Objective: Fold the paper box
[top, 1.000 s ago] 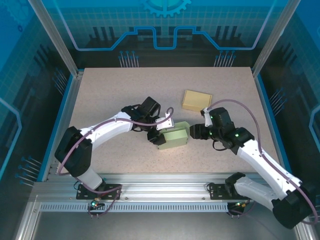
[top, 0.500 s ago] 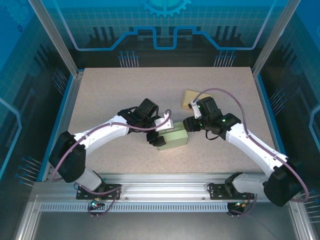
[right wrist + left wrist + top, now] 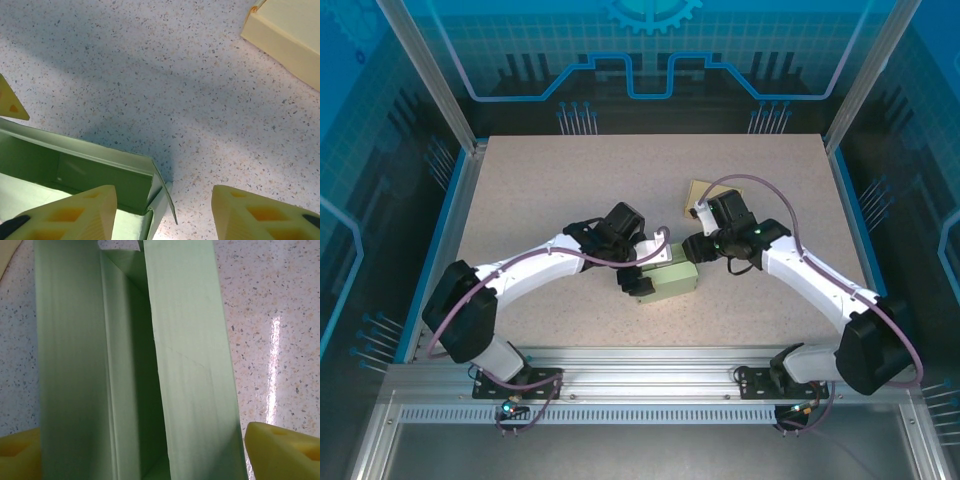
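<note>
While the left gripper [image 3: 638, 272] has let its jaws spread wide, its fingers [image 3: 282, 450] now astride the green paper box [image 3: 668, 278] at its 9 o'clock end rather than pinching it, the right gripper [image 3: 693, 247] has swung from the box's 3 o'clock side to its 1 o'clock corner. Its jaws are part-open and empty over a loose flap [image 3: 160, 187]. The box lies just toward 6 o'clock of the table's [image 3: 540, 190] centre, open-topped; I judge the right arm is lining up to tuck that flap.

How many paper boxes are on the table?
2. The green box lies in the middle; the yellow box sits farther back, partly hidden by the right arm.
</note>
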### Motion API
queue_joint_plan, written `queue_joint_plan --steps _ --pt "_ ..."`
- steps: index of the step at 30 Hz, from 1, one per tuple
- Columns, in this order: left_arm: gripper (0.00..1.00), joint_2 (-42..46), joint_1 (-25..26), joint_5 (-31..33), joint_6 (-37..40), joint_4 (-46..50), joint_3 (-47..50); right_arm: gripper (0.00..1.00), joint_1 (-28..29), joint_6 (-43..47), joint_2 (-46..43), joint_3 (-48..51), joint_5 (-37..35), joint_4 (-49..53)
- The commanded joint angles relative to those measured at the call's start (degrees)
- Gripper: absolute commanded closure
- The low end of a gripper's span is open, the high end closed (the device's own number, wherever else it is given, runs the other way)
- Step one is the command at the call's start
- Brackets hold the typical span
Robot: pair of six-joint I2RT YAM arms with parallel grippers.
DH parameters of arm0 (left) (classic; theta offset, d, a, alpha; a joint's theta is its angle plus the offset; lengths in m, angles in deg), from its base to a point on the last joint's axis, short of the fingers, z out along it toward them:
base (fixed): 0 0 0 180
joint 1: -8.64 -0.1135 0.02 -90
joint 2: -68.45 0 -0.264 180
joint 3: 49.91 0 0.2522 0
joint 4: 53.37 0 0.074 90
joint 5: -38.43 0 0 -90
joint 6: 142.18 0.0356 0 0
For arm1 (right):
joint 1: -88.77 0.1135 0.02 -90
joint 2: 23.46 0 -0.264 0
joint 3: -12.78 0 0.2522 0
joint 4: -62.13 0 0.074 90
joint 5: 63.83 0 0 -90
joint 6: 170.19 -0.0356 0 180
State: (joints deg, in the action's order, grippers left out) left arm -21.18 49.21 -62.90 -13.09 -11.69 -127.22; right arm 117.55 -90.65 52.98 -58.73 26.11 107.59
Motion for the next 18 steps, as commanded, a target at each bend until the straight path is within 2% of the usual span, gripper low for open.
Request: queue_joint_plan --steps 1,6,9,18 --pt "0.11 0.2 0.4 0.1 0.5 -0.7 0.2 0.48 -1.0 0.7 0.7 -1.1 1.9 -0.7" --pt "0.1 1.5 0.4 -1.0 0.5 -0.9 -0.3 0.51 -1.3 0.4 0.6 -0.3 1.9 -1.4" --pt "0.01 1.9 0.4 -2.7 0.5 -0.9 -0.5 0.52 -1.4 0.2 0.5 -0.1 1.9 -1.6" --pt "0.01 2.2 0.3 -4.5 0.6 -1.8 -1.0 0.53 -1.5 -0.2 0.2 0.7 2.3 -2.1"
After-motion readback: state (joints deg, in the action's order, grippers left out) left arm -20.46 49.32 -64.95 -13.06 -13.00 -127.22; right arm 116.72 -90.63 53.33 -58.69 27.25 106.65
